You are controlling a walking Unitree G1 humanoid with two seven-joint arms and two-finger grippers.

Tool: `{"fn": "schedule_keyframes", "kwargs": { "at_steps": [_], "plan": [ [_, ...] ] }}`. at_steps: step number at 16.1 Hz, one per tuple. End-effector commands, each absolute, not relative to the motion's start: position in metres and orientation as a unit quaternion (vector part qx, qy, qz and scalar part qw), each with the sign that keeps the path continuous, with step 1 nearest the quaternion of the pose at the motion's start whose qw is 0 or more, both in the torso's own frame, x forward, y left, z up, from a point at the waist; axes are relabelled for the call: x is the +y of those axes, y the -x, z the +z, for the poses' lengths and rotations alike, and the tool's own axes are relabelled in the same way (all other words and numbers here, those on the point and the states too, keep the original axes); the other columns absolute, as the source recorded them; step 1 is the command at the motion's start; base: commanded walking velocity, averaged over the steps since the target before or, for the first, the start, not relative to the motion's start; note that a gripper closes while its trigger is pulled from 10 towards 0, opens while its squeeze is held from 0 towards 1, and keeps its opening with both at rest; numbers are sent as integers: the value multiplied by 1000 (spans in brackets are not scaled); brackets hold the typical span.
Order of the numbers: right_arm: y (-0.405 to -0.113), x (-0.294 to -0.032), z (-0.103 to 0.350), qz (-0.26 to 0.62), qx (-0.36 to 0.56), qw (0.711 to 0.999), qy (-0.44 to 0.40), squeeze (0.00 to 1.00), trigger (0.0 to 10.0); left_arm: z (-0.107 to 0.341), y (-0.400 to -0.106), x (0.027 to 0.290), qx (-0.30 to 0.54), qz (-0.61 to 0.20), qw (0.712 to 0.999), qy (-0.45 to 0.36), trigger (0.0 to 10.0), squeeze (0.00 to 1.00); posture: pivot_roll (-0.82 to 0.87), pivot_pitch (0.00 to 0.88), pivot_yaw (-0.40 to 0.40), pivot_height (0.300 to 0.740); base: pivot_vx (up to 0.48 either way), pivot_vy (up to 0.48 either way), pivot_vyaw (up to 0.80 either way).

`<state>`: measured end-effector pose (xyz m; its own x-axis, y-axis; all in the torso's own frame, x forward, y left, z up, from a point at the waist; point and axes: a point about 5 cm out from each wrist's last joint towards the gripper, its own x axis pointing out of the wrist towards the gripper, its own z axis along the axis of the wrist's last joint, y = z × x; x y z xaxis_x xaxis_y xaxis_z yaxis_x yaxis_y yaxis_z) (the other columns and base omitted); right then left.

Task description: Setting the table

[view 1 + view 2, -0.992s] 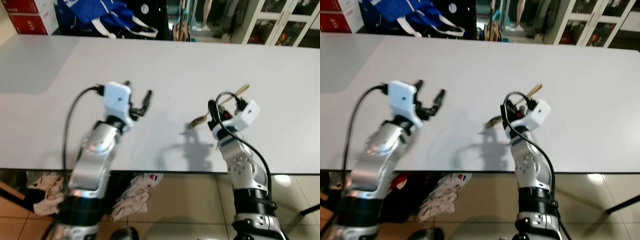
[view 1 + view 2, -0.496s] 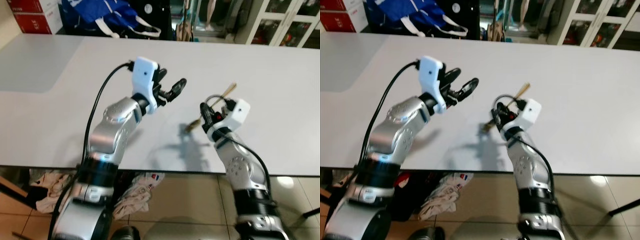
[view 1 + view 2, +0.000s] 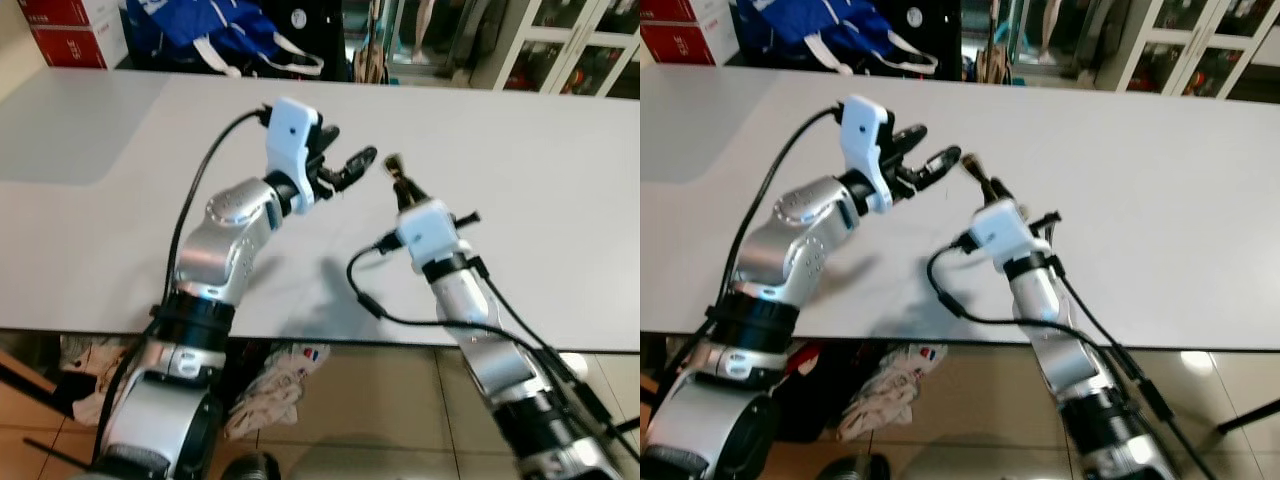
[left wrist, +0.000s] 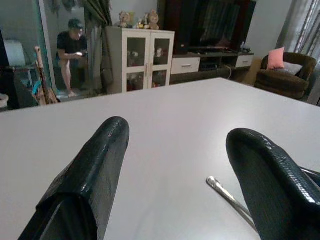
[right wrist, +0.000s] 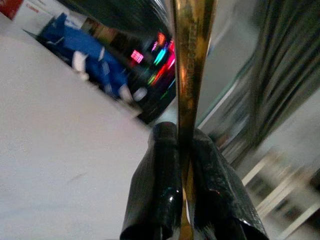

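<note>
Gold utensil (image 5: 190, 60) pinched between closed fingers of right hand (image 3: 402, 190), held above white desk (image 3: 540, 170) mid-surface. Going L to R: left hand (image 3: 350, 165) raised, fingers apart, empty, tips near utensil end. Step judged: handover or placing. Next: utensil to be lowered flat onto desk, then released.

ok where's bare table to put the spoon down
The table is bare right of the right gripper, which pinches the spoon, and bare at the far left. It is bare in the middle too, beside the open left gripper.
</note>
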<state>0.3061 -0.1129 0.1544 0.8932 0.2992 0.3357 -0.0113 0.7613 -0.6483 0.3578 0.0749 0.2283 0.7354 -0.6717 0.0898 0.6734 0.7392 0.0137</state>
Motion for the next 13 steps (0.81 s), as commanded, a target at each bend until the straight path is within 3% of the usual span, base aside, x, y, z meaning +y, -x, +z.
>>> {"fn": "schedule_keyframes", "kwargs": {
  "at_steps": [1,2,4,6,8,9,11,13],
  "plan": [
    [-303,-108,156,83,-250,890,371,0,10000,236,-359,74,-58,-365,929,12,10000,0,-9,41,-2,740,0,0,0],
    [-302,-107,155,79,-272,871,401,0,10000,237,-358,74,-62,-367,928,7,10000,0,-9,41,-2,740,0,0,0],
    [-302,-106,152,83,-281,862,413,0,10000,237,-356,74,-64,-372,926,2,10000,0,-6,46,-3,740,0,0,0],
    [-300,-104,149,86,-321,820,465,0,10000,236,-356,81,-63,-360,931,-3,10000,0,-5,49,-3,740,0,0,0],
    [-297,-104,145,88,-358,765,529,0,10000,235,-357,88,-61,-346,936,-3,10000,0,-5,50,-3,740,0,0,0],
    [-295,-105,139,89,-389,708,583,0,10000,236,-358,92,-62,-338,939,-3,10000,0,-5,52,-2,740,0,0,0],
    [-297,-115,130,80,-415,647,634,0,10000,237,-356,96,-65,-332,941,-5,10000,0,-1,54,-1,740,0,0,0],
    [-302,-127,128,54,-413,643,643,0,10000,241,-353,98,-68,-329,942,1,10000,0,2,55,-1,740,0,0,0]
  ]
}}
